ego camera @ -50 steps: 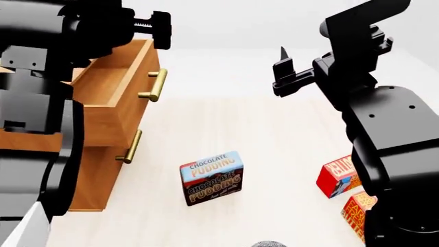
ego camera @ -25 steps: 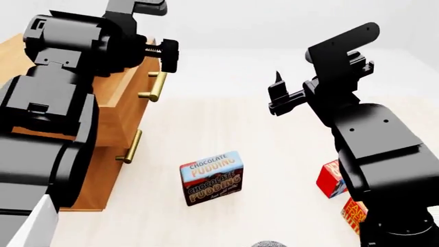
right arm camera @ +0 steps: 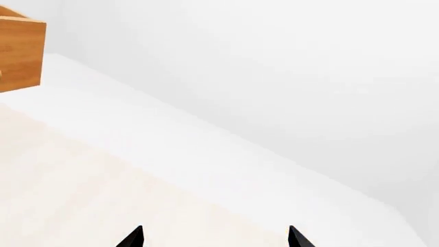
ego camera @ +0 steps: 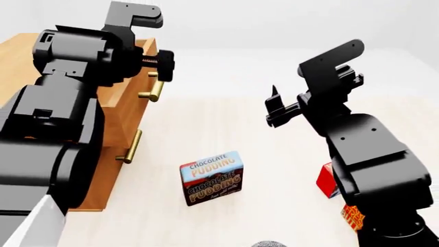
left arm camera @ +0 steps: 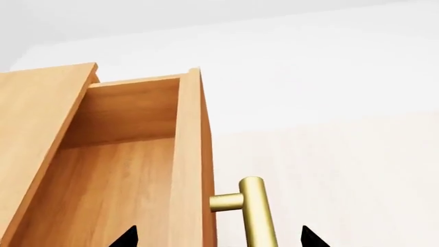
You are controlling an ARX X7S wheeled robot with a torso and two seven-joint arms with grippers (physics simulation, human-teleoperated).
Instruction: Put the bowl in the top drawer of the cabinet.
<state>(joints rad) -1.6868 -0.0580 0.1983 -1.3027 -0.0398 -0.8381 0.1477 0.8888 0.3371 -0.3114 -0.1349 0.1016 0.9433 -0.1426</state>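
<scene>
A pudding box is seen on the pale floor. Further off, the top drawer of the cabinet is pulled out, with the wide-spread left gripper over its front. The right gripper is spread wide, empty. The bowl is partly seen, at the bottom edge of the view.

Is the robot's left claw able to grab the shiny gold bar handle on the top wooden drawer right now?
Probably yes. The left claw is open, its two black tips apart on either side of the brass bar handle of the pulled-out light-brown wooden top drawer, and nothing sits between them.
</scene>
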